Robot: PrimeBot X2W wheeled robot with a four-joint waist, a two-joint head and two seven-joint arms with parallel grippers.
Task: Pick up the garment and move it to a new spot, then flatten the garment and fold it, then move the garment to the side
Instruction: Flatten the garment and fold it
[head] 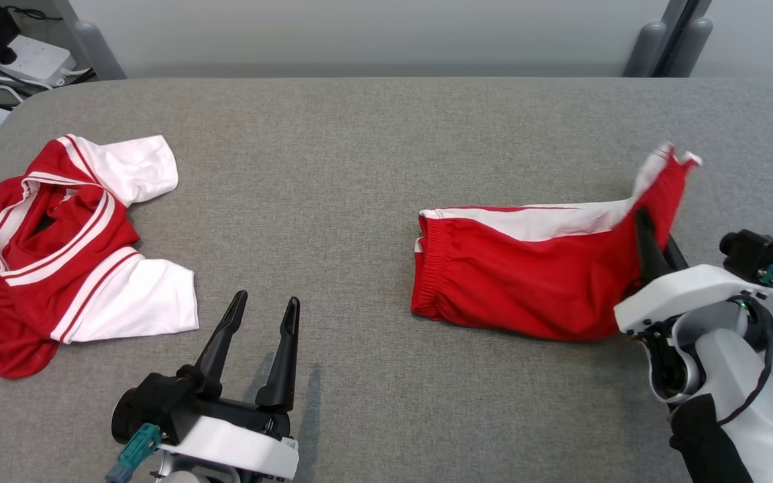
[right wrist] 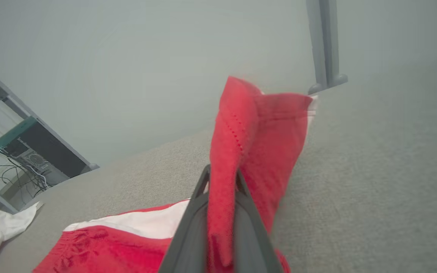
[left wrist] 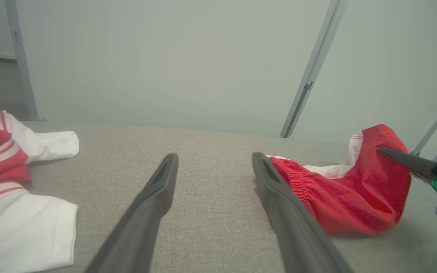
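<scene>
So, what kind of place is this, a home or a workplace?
Probably a robot test lab, not a home: a grey fabric-covered table, power strips with cables on the floor beyond it, and a metal rack with computer equipment.

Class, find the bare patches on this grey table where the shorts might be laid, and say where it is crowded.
Widest bare patch: the middle of the table, between the jersey and the shorts, beyond the open left tool. Another strip runs along the far edge. Crowded: the right side, where the right tool pinches the shorts.
</scene>
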